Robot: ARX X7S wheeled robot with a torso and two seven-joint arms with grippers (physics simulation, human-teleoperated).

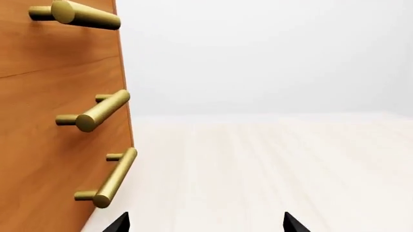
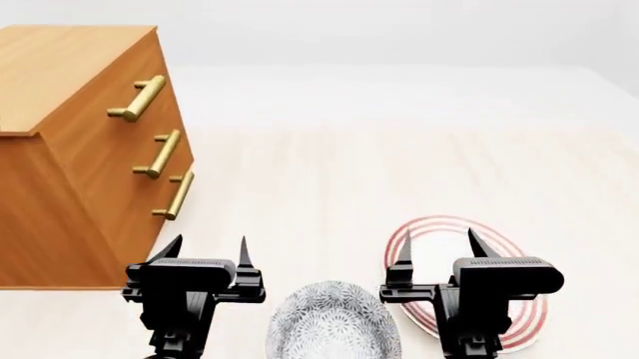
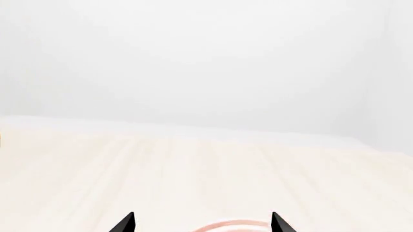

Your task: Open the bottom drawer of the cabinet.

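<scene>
The orange-brown cabinet (image 2: 70, 149) stands at the left of the pale table, its three drawer fronts facing right. The bottom drawer (image 2: 150, 232) is shut flush, with a gold bar handle (image 2: 176, 196). In the left wrist view the cabinet front (image 1: 45, 116) fills one side, and the bottom drawer's handle (image 1: 116, 178) is the one nearest my fingertips. My left gripper (image 2: 208, 252) is open and empty, just in front of the cabinet's lower corner, short of the handle. My right gripper (image 2: 438, 247) is open and empty over a plate.
A white plate with red rings (image 2: 514, 299) lies under my right gripper; its rim shows in the right wrist view (image 3: 226, 226). A grey patterned bowl (image 2: 333, 323) sits between my arms. The pale wooden table (image 2: 399, 164) stretches beyond.
</scene>
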